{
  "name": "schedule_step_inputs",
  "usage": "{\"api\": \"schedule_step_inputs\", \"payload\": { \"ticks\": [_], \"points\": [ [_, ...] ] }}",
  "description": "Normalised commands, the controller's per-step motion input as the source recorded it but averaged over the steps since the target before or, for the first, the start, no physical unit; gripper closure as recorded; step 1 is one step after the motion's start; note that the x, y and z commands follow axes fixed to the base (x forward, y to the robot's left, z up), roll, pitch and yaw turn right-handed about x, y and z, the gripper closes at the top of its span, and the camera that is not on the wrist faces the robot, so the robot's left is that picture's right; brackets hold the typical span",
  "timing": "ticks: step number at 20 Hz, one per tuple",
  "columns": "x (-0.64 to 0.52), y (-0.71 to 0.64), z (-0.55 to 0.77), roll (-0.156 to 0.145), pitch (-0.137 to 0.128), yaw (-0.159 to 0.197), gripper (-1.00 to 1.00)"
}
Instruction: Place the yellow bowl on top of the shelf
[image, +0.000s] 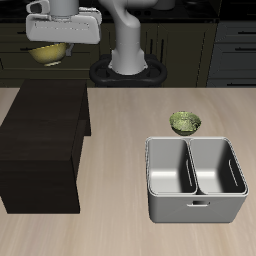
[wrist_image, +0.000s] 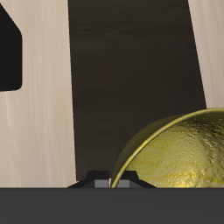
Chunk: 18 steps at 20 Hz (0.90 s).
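My gripper (image: 52, 47) is shut on the yellow bowl (image: 50, 54) and holds it high in the air above the back part of the shelf (image: 45, 125). The shelf is a large dark wooden cabinet with a flat top. In the wrist view the golden speckled inside of the yellow bowl (wrist_image: 179, 153) fills the area right by my fingers, and the shelf's dark top (wrist_image: 131, 79) lies below it. My fingertips are visible by the bowl's rim.
A grey two-compartment metal bin (image: 195, 178) stands near the table's front edge. A greener olive bowl (image: 186, 122) sits just behind the bin. The robot's base (image: 128, 68) is at the table's back.
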Motion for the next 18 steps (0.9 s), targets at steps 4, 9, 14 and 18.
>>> {"api": "schedule_step_inputs", "payload": {
  "ticks": [4,9,14,18],
  "points": [
    [0.31,-0.31,0.05,-0.037,0.008,-0.006,1.0],
    [0.34,-0.13,0.0,-0.009,0.028,0.017,1.0],
    [0.32,-0.07,0.03,-0.022,-0.001,-0.006,1.0],
    [0.32,-0.08,0.0,-0.022,-0.011,0.0,1.0]
  ]
}}
